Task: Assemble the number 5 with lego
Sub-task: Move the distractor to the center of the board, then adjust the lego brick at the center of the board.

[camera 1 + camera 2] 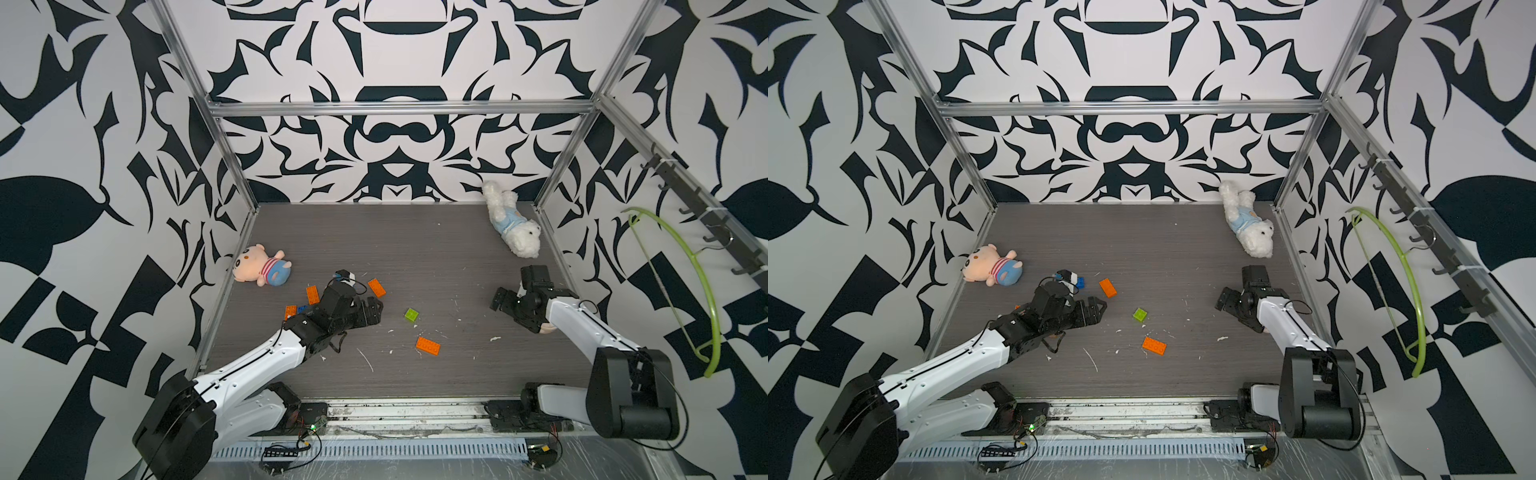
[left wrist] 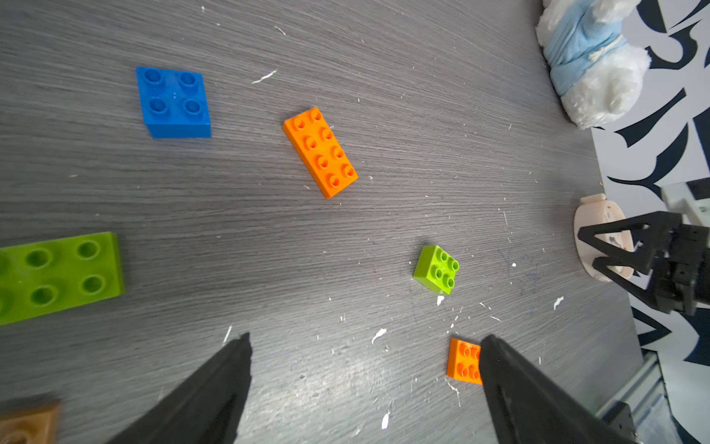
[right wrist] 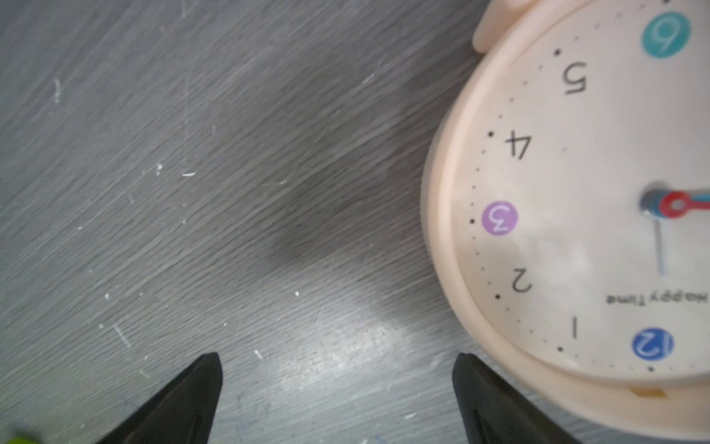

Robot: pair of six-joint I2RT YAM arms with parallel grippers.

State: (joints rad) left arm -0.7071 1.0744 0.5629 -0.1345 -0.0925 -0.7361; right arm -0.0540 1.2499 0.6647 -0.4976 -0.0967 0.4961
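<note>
Loose lego lies on the dark table. In the left wrist view I see a blue square brick (image 2: 173,102), an orange oblong brick (image 2: 320,152), a small lime square brick (image 2: 437,269), a lime oblong brick (image 2: 57,276), and an orange brick (image 2: 463,361) partly hidden by one finger. My left gripper (image 2: 367,340) is open over bare table, left of the lime square brick (image 1: 411,314). Another orange oblong brick (image 1: 428,345) lies nearer the front. My right gripper (image 3: 338,359) is open and empty beside a clock.
A peach clock (image 3: 576,192) lies face up under the right wrist. A pink plush (image 1: 259,266) lies by the left wall and a white plush (image 1: 513,224) at the back right. A green hanger (image 1: 702,291) hangs on the right wall. Orange and blue bricks (image 1: 312,294) sit beside the left arm.
</note>
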